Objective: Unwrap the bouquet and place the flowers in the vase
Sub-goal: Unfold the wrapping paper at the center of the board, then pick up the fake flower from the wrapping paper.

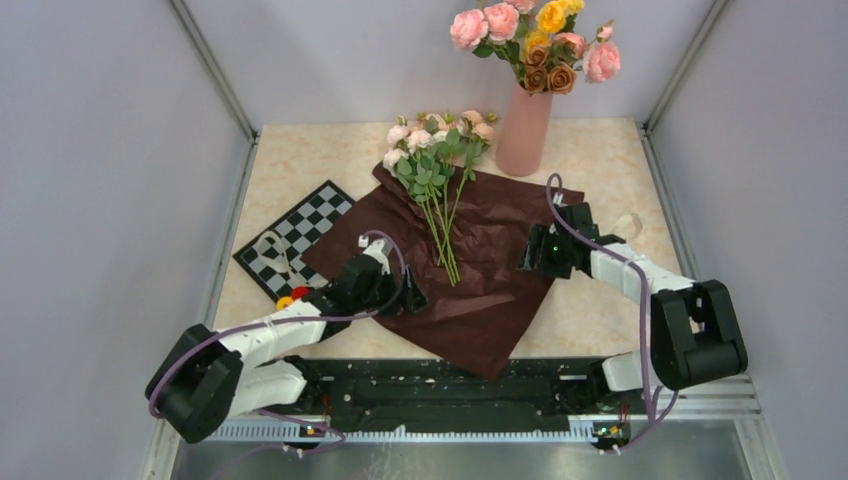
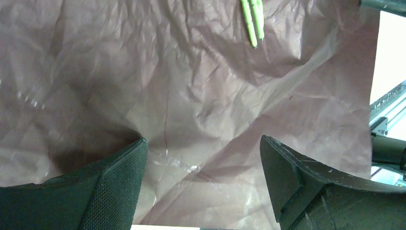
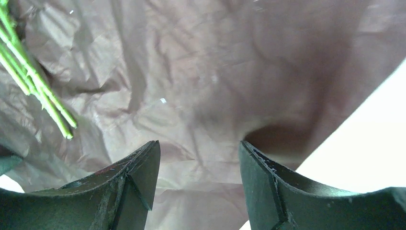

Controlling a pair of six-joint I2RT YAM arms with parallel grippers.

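Note:
The bouquet lies unwrapped: its dark red crinkled paper (image 1: 485, 290) is spread flat on the table. The flowers (image 1: 437, 150) rest on it, small pale blooms towards the back and thin green stems (image 1: 441, 235) running forward. The salmon-pink vase (image 1: 524, 135) stands upright at the back right, just beyond the paper. My left gripper (image 1: 412, 298) is open low over the paper's left part (image 2: 191, 86), with the stem ends (image 2: 253, 24) ahead of it. My right gripper (image 1: 530, 255) is open over the paper's right edge (image 3: 230, 72), the stems (image 3: 38, 91) off to its left. Neither gripper holds anything.
Larger pink, yellow and brown roses (image 1: 535, 35) stand in the vase. A black-and-white checkerboard (image 1: 305, 230) lies left of the paper with a cream ribbon (image 1: 272, 250) on it and small red and yellow pieces (image 1: 292, 296) at its near corner. Grey walls close in three sides.

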